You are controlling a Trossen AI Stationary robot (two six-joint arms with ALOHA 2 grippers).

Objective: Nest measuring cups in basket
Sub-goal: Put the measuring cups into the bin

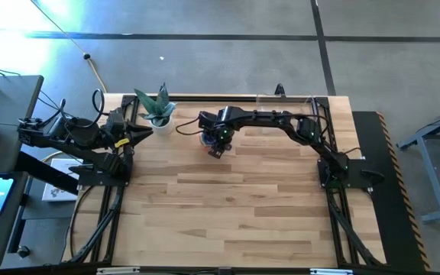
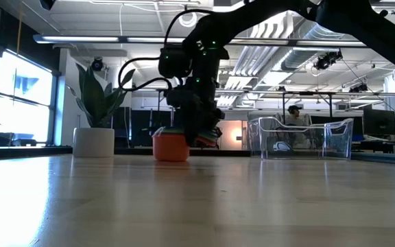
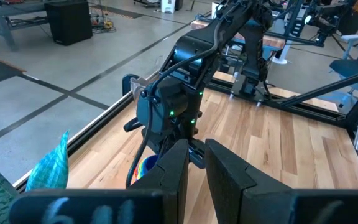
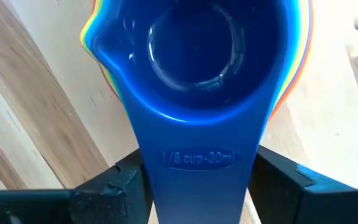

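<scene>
Measuring cups stand nested in one stack (image 2: 171,147) on the table near its far edge, an orange one outermost (image 1: 207,140). The blue cup (image 4: 197,56) sits on top, and its flat handle (image 4: 197,158) reaches back between the fingers of my right gripper (image 4: 197,186). That gripper (image 1: 218,142) points down over the stack, open, one finger on each side of the handle with a sliver of room. My left gripper (image 3: 197,168) waits at the table's left, raised, with a narrow gap and nothing in it. The clear basket (image 2: 300,138) stands at the far right.
A white pot with a green plant (image 1: 159,116) stands just left of the stack at the far edge, also in the low view (image 2: 93,142). The bare wooden tabletop (image 1: 228,206) spreads toward the near edge. A person sits in the room beyond the basket.
</scene>
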